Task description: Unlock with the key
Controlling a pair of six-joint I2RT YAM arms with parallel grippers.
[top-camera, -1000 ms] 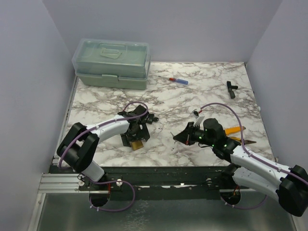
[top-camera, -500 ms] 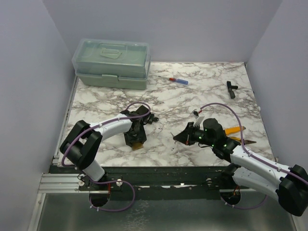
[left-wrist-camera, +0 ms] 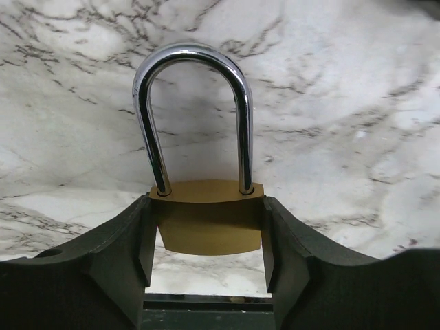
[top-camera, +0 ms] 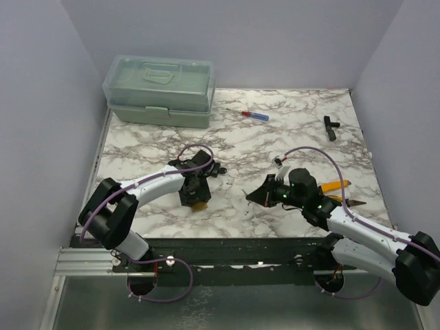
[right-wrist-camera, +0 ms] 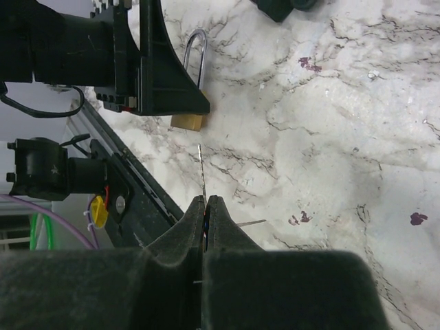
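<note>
1. Two arms work low in the top view. The left gripper (top-camera: 194, 195) clamps the brass body of the padlock (left-wrist-camera: 208, 214) between its fingers, with the shackle pointing up the wrist frame (both legs seated in the body).
2. From above, the padlock sits left of centre, low on the marble table (top-camera: 289, 130).
3. The right gripper (right-wrist-camera: 205, 201) is clenched on the key (right-wrist-camera: 200, 168); its thin blade points toward the padlock without touching it.
4. A green toolbox (top-camera: 161, 89) fills the upper left, and a screwdriver (top-camera: 253, 115) lies to its right.
</note>
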